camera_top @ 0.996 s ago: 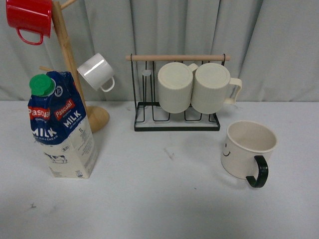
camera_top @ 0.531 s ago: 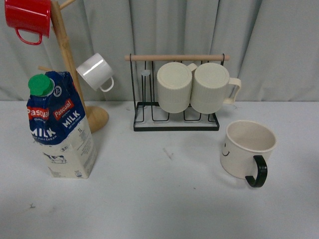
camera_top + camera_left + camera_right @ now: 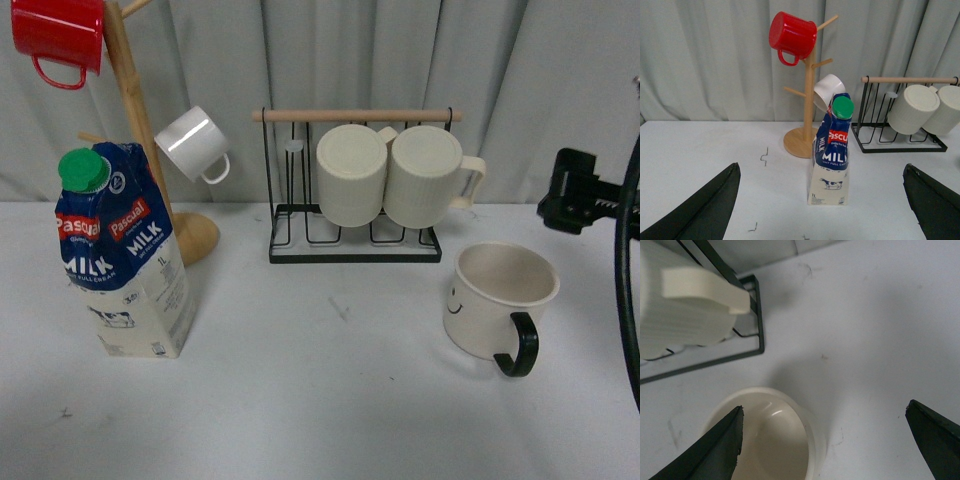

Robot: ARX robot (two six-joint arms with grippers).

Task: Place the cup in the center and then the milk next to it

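The cup (image 3: 497,300), cream with a black handle and a small smiley face, stands upright on the right of the table. Part of my right arm (image 3: 578,192) shows at the right edge, above and behind it. In the right wrist view my right gripper (image 3: 825,407) is open above the table, with the cup's rim (image 3: 765,440) under one finger. The milk (image 3: 125,255), a blue and cream carton with a green cap, stands at the left. My left gripper (image 3: 821,169) is open and well back from the milk (image 3: 831,150). The center (image 3: 320,380) is bare grey tabletop.
A black wire rack (image 3: 352,250) holding two ribbed cream mugs (image 3: 352,175) stands at the back middle. A wooden mug tree (image 3: 135,110) behind the milk carries a red mug (image 3: 58,35) and a small white mug (image 3: 192,143). Grey curtain closes the back.
My right arm has come into the front view at the right edge. The cup and the milk stand where they were.
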